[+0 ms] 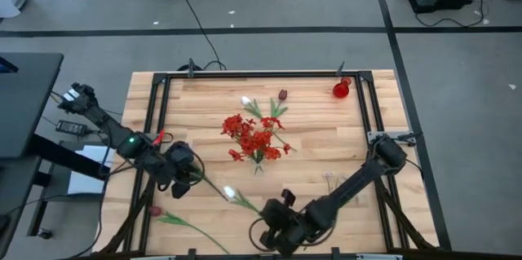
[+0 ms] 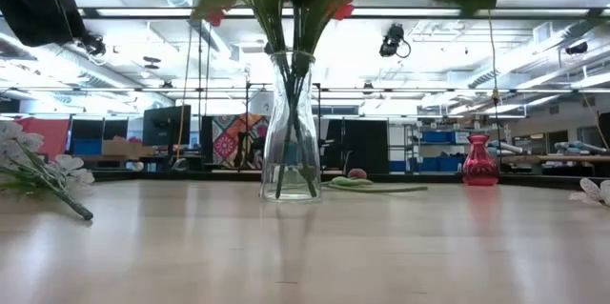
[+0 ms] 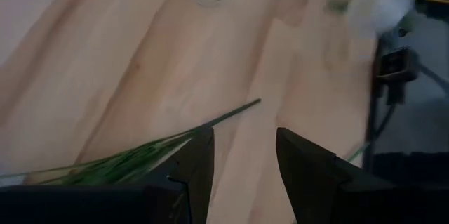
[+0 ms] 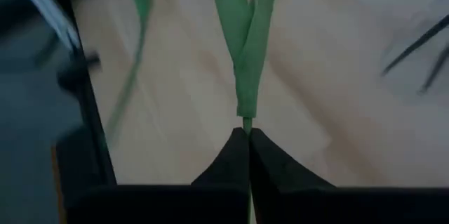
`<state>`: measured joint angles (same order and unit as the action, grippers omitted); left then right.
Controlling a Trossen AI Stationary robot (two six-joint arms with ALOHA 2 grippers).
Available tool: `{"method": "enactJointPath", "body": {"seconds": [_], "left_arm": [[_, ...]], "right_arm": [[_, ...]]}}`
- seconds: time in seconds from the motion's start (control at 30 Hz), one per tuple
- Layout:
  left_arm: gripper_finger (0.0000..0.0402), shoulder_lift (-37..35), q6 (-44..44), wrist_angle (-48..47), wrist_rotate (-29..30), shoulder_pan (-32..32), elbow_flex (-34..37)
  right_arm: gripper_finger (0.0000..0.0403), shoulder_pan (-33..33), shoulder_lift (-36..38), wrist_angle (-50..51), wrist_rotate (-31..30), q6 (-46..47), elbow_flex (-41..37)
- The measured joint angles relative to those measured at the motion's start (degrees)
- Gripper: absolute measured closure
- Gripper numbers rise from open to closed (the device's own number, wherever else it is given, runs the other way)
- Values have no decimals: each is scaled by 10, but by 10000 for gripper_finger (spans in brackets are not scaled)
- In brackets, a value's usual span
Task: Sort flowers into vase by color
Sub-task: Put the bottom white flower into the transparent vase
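Note:
A clear glass vase (image 1: 258, 152) (image 2: 291, 128) stands mid-table with red blossom clusters (image 1: 253, 135) in it. My right gripper (image 1: 273, 211) (image 4: 247, 134), near the near edge, is shut on the stem of a white-bud flower (image 1: 231, 192). My left gripper (image 1: 193, 177) (image 3: 242, 147) is open at the table's left, just beyond the flower's bud end. A green leafy stem (image 3: 140, 157) lies beside one of its fingers. Lying loose on the table are another white bud (image 1: 245, 101), a maroon tulip (image 1: 282, 94) (image 2: 357, 174), a second tulip (image 1: 155, 211) and a pale spray (image 1: 330, 180). My right gripper pinches the white-bud flower's thin green stem (image 4: 246, 121) between its two fingertips, just below the leaves. The stem and its long leaves (image 4: 245, 34) run straight on ahead of the fingers, along them. Whether the flower rests on the table, I cannot tell.
A small red vase (image 1: 341, 89) (image 2: 479, 161) stands at the far right corner. A black frame (image 1: 261, 74) runs along the table's far and side edges. White blossoms (image 2: 38, 166) lie at the low view's left. Bare wood lies between the clear vase and the right rail.

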<state>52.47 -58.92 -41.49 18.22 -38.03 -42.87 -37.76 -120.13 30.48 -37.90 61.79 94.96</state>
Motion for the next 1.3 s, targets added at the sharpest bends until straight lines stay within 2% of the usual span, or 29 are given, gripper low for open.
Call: {"method": "enactJointPath", "body": {"seconds": [0.1,0.2,0.3,0.4,0.57,0.67,0.83,0.93,1.13,1.23,1.3], "left_arm": [[244,0,14,45,2,-7,0],[244,0,64,144,14,-17,0],[244,6,148,280,25,-25,0],[244,29,249,412,29,-32,0],[244,94,384,564,29,-37,0],[244,128,419,650,29,-37,0],[244,170,455,755,28,-33,0],[244,193,457,807,28,-25,0],[245,225,464,867,27,-9,0],[261,226,464,872,28,-6,0],[287,226,468,872,27,-7,0]], "right_arm": [[400,-10,28,-14,-77,-1,0],[401,-15,48,-53,-133,-37,0],[402,-15,66,-142,-167,-130,0],[402,-8,76,-264,-176,-259,0],[402,13,78,-475,-126,-448,0],[402,30,78,-544,-82,-489,1],[403,55,78,-585,-16,-513,1],[403,65,78,-583,1,-514,1],[403,82,78,-595,45,-515,1],[403,84,78,-593,45,-515,1],[402,84,78,-594,45,-517,1]]}}
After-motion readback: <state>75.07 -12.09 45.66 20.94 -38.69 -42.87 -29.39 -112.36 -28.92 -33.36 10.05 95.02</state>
